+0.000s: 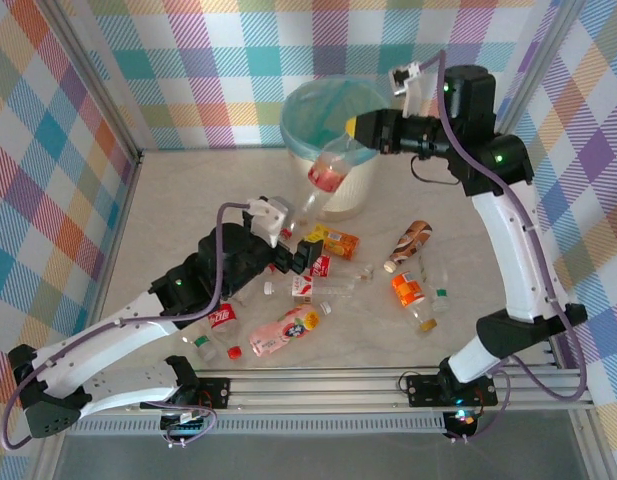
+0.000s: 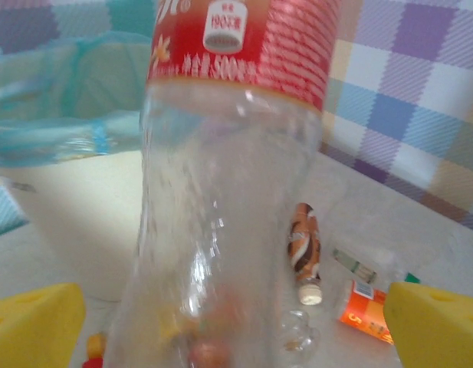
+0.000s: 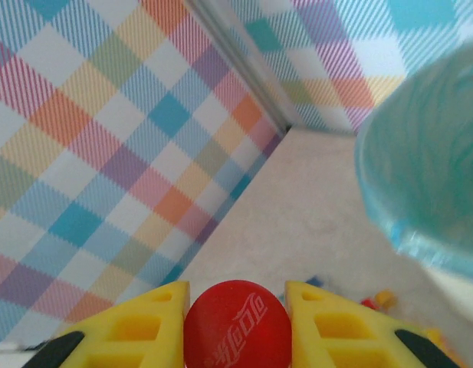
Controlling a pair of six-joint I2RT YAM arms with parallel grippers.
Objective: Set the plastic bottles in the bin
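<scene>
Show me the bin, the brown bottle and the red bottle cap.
bin (image 1: 366,186), top external view, cream side wall.
brown bottle (image 2: 303,247), left wrist view, middle of its label.
red bottle cap (image 3: 236,326), right wrist view, centre of its top.

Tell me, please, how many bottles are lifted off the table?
1: the red-capped bottle, held by its cap in the right end effector, beside the bin. Others lie on the table; the left arm may hide some.
</scene>
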